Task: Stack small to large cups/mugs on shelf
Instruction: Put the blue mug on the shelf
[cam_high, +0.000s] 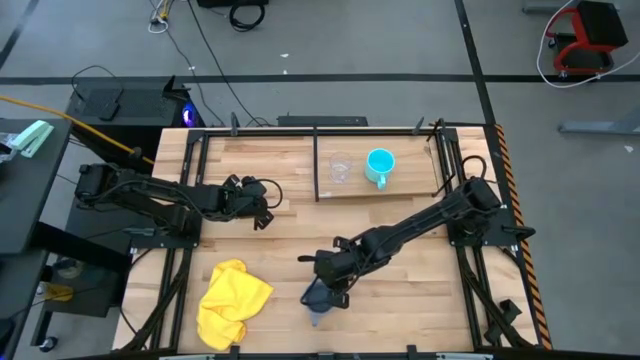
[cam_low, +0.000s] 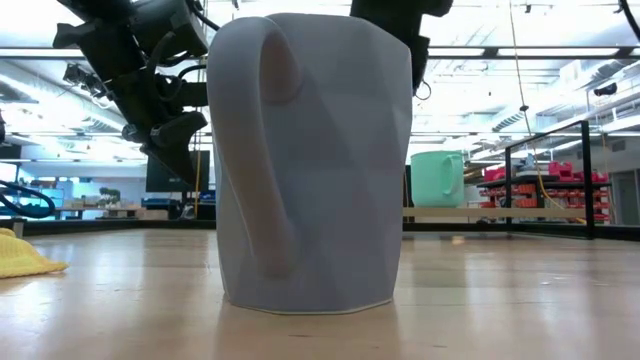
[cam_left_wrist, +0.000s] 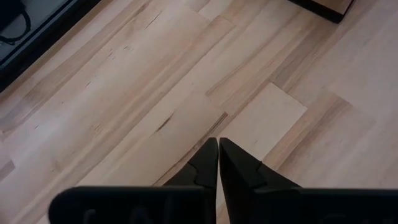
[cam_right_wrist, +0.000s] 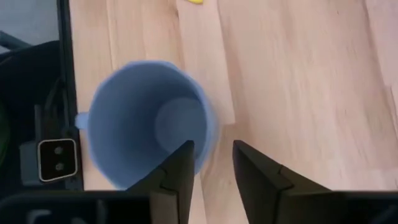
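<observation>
Grey-blue mug (cam_high: 318, 297) upright — right tool (cam_right_wrist: 211, 163) open astride rim; yellow cloth (cam_high: 232, 302) near.

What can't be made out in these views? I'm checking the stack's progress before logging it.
- Glass cup: high view, too small to tell whether it holds anything; low view, hidden behind the grey-blue mug.
- Right end effector: whether a finger touches the mug rim is unclear.
- Cyan mug: low view, in plain sight beside the grey-blue mug.
- Left end effector: shut, idle.
</observation>
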